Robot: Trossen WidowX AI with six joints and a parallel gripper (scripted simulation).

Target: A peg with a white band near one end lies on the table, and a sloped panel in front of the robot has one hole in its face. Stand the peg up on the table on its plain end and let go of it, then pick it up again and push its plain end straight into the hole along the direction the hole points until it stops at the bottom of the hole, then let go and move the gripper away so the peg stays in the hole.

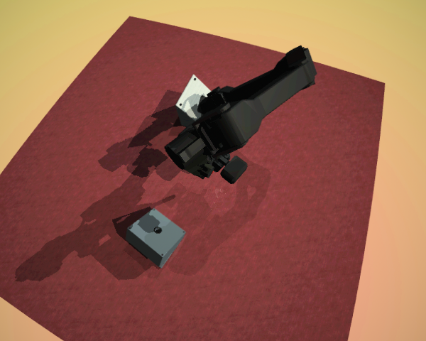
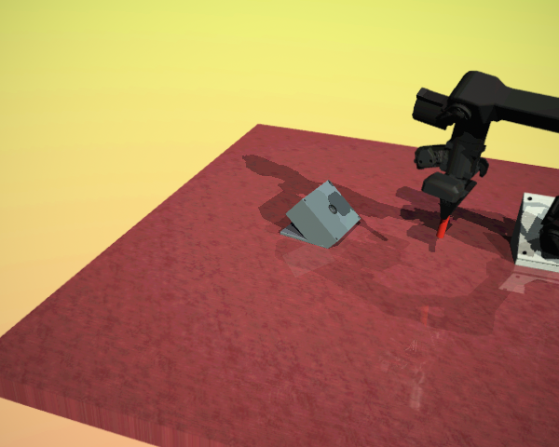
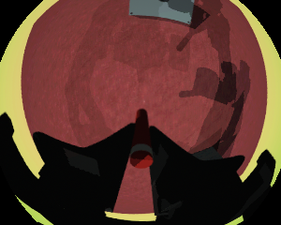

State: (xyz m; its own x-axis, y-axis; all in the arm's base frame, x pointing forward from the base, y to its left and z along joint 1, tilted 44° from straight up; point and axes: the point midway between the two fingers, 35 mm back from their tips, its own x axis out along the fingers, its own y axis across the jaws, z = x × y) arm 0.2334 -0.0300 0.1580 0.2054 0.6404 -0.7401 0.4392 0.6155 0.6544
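My gripper [image 2: 444, 214] [image 3: 141, 128] is shut on the red peg [image 2: 443, 228] [image 3: 141, 117] and holds it above the table, its reflection well below it in the exterior view. The peg points down close to upright, with a slight lean in that view. Its banded end is up between the fingers, with the band [image 3: 141, 149] shaded grey in the wrist view; its plain end is down and free. The top view hides the peg behind the arm. The grey sloped panel [image 1: 169, 234] [image 2: 324, 223] [image 3: 155, 10] stands apart from the peg, its hole [image 1: 157, 229] [image 2: 332, 209] empty.
The arm's white base plate [image 1: 194, 88] [image 2: 529, 216] is on the other side of the gripper from the panel. The red table top [image 1: 279, 220] [image 2: 173, 312] carries the arm's shadows, and one shadow falls on the panel's face.
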